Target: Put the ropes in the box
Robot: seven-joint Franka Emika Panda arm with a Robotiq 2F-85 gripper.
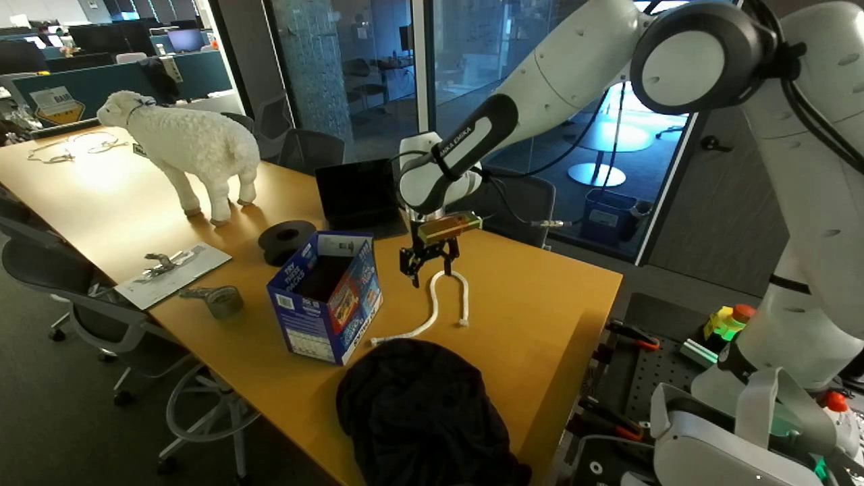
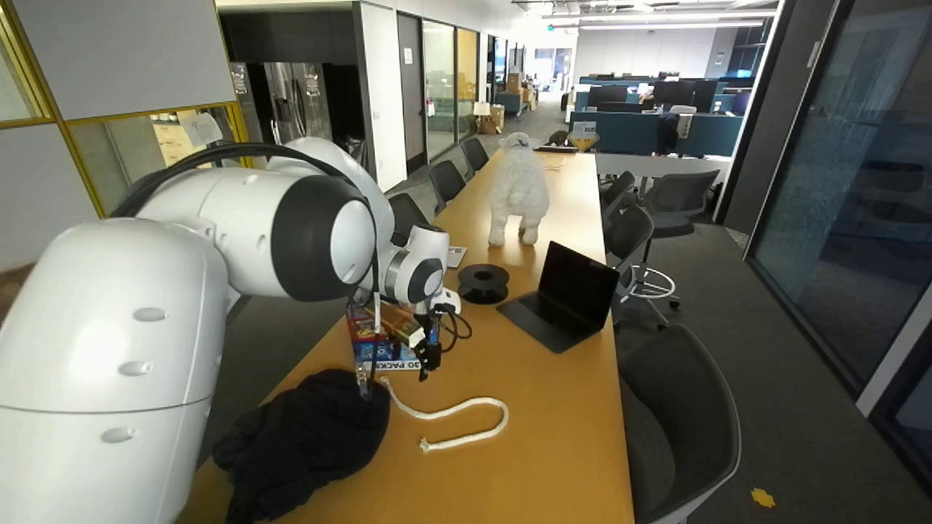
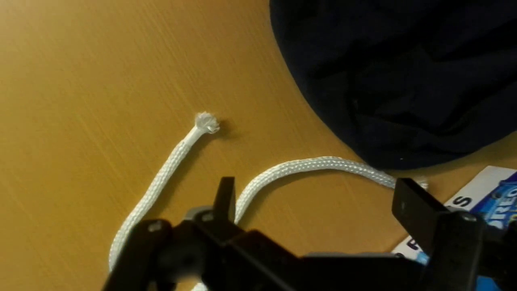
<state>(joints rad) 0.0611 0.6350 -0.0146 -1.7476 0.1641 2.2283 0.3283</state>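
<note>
Wrist view: rope (image 3: 299, 166) lies below the tool (image 3: 316, 196)

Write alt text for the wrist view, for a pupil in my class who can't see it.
A white braided rope curves across a wooden table, partly hidden by open black fingers at the bottom of the picture. Dark fabric spreads over the upper right, and part of a blue printed box shows at lower right.

Rope (image 3: 282, 169) on table (image 1: 540, 297), beside box (image 1: 352, 307) and bag (image 1: 425, 412), spool (image 1: 273, 246) behind box
</note>
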